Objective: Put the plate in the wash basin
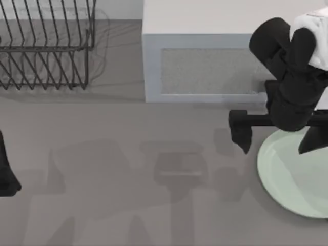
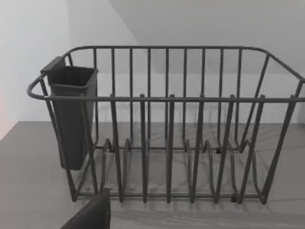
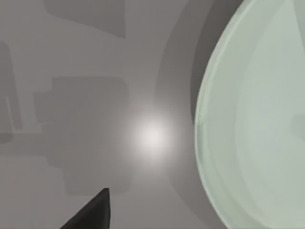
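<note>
Plate (image 1: 294, 177) is lying flat on the grey table (image 1: 128, 205) at the right side, near edge, partly running out of the top view at the right. Pale green, shallow, smooth rim. In the right wrist view the plate (image 3: 252, 119) is showing its curved rim w/ bare table beside it.

Right arm is hanging over the plate's far-left part. Right gripper (image 1: 271, 134) is sitting just above the plate's far rim; one dark finger (image 1: 241, 130) is reaching out past the rim to the left, over bare table, the other is down over the plate at the right. Fingers are standing wide apart, clamped on nothing. A dark fingertip (image 3: 93, 212) is poking into the right wrist view.

Microwave (image 1: 205, 66), light grey, is standing at the far side, centre to right, directly behind the plate & the right arm. Arm's upper part is overlapping the microwave's right end in the top view.

Dish rack (image 1: 46, 46), black wire, is standing far left, well apart from the plate. In the left wrist view the rack (image 2: 167, 124) is holding a dark cutlery cup (image 2: 71, 114) hooked on one end.

Left arm (image 1: 7, 169) is sitting parked at the left edge. Can't tell how its fingers are standing.
</note>
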